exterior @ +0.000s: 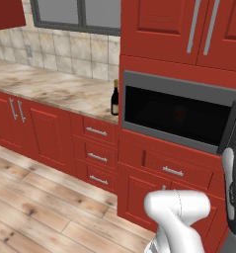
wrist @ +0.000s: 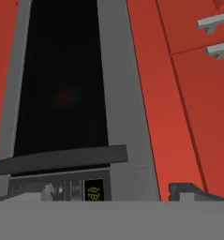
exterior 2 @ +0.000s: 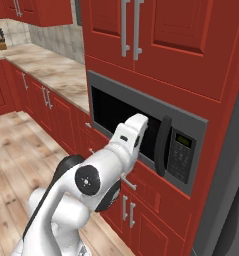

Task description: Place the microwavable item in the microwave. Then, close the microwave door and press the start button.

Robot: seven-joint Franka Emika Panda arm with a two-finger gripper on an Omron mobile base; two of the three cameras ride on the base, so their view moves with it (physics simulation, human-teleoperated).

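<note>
Jaws are spread wide with nothing between them, the gripper (exterior 2: 142,121) hovering close in front of the microwave door (exterior 2: 103,111), which looks shut flush with its frame. Through the black window I can make out only a faint reddish blur (exterior: 178,114), which I take to be the tumbler sitting inside the microwave (exterior: 174,86); the wine bottle (exterior: 115,99) stands on the counter beside it. So I judge the start button is what's left. The control panel (exterior 2: 182,152) sits just past the bar handle (exterior 2: 162,145). I'd close the fingers first, shift across clear of the handle, square up to the keypad below the green display (wrist: 94,192), then push gently.
</note>
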